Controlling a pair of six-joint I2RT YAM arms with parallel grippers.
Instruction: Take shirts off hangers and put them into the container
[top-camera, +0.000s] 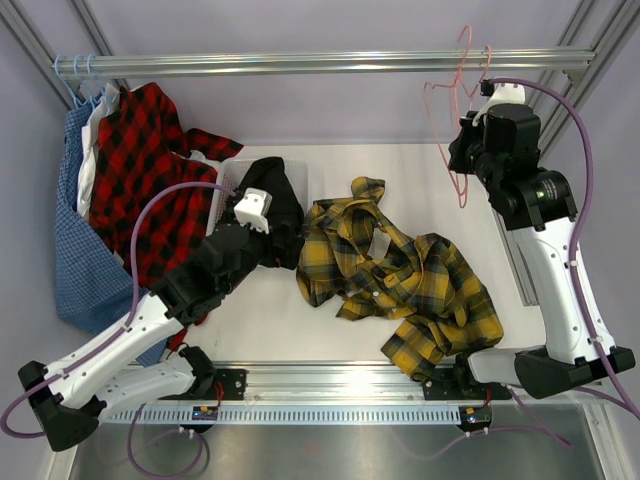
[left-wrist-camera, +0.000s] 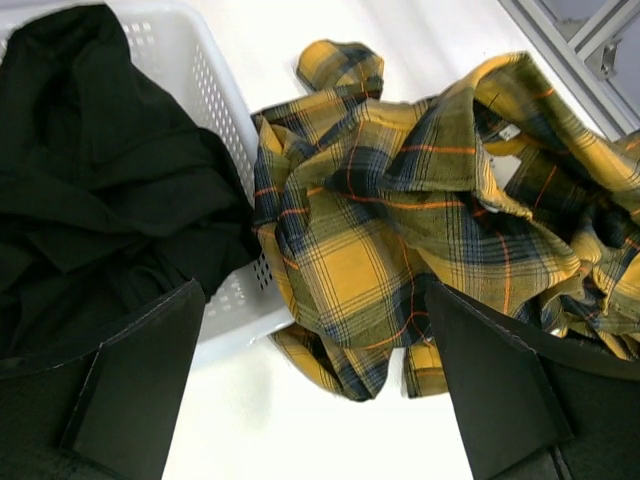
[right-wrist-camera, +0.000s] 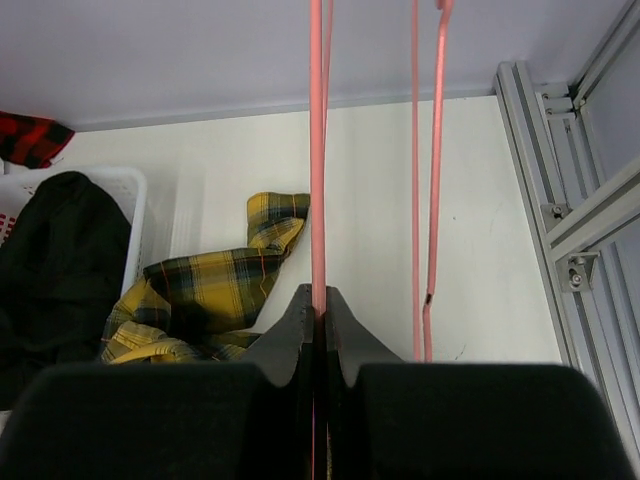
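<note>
Shirts both lie low beneath the left pincer (left-wrist-camera: 315, 295), whose jaws stand wide apart and hold nothing. The black shirt (left-wrist-camera: 90, 200) is heaped inside the white laundry basket (left-wrist-camera: 225, 110), under and beyond the finger at the left of that pincer's wrist view, and spills over the basket's near wall. The yellow-and-black plaid shirt (left-wrist-camera: 400, 230) lies crumpled on the counter (left-wrist-camera: 260, 420), ahead of the pincer and reaching to the finger on the other side. It presses against the outside of the basket's wall, and none of it is inside. The basket's corner sits roughly between the two fingers.

The right pincer (right-wrist-camera: 316, 300) is up high near the rail (top-camera: 320, 63), its jaws pinched narrow on the thin wire of a pink hanger (right-wrist-camera: 317, 150), which runs straight up from between the fingertips. A second pink hanger (right-wrist-camera: 432, 200) hangs just beside it, clear of the fingers. Both hangers are bare. Far below this pincer, ahead and off to one side, the plaid shirt and the basket with the black shirt are visible.
</note>
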